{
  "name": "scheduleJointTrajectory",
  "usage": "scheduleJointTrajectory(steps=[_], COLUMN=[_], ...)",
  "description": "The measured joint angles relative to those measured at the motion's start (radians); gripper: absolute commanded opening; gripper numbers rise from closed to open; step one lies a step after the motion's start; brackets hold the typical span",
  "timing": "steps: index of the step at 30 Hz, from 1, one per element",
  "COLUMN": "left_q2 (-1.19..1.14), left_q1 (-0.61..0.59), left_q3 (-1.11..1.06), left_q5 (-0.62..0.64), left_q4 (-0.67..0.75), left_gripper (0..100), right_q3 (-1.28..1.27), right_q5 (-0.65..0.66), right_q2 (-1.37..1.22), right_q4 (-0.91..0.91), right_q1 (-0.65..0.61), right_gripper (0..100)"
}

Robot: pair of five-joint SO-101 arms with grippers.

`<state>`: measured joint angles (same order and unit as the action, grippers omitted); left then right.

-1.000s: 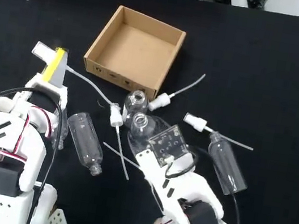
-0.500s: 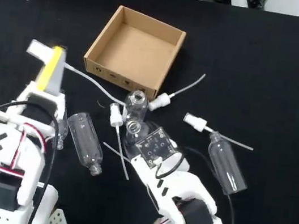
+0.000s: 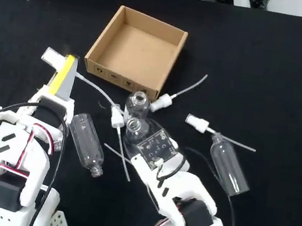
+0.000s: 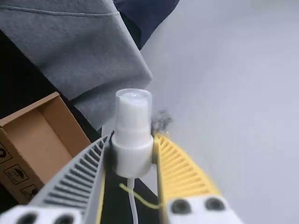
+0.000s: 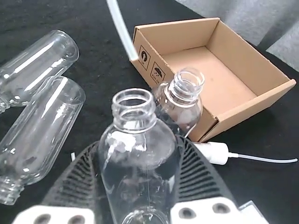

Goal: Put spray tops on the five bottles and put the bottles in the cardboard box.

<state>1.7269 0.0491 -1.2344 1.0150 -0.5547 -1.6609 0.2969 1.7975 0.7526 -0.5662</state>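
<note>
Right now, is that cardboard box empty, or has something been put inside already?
Empty. The cardboard box has a bare brown floor, wall to wall, in the high view.

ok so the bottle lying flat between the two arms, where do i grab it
Take the lying bottle across the middle of its clear body, coming straight down from above with the jaws set across its length. It lies flat, so its straight round sides are free, and its open neck, pointing away from the cardboard box, is left clear for capping.

Robotics lab; black table (image 3: 297, 68), plain wall (image 4: 243, 70)
</note>
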Motion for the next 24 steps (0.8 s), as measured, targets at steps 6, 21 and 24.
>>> scheduleJointTrajectory(steps=[6, 21, 24], left_q2=[0.003, 0.0, 0.0], left_q1=[-0.002, 0.0, 0.0], left_q3=[-0.023, -0.074, -0.074], left_q5=[-0.04, -0.051, -0.051], left_q4=[0.0, -0.002, -0.002], left_gripper=[3, 3, 3], right_q3=[0.0, 0.0, 0.0], right_q5=[0.0, 0.0, 0.0], right_q2=[0.0, 0.0, 0.0], right_q4=[0.0, -0.006, -0.006], right_q1=[-0.002, -0.002, -0.002], right_gripper=[1.8, 1.8, 1.8])
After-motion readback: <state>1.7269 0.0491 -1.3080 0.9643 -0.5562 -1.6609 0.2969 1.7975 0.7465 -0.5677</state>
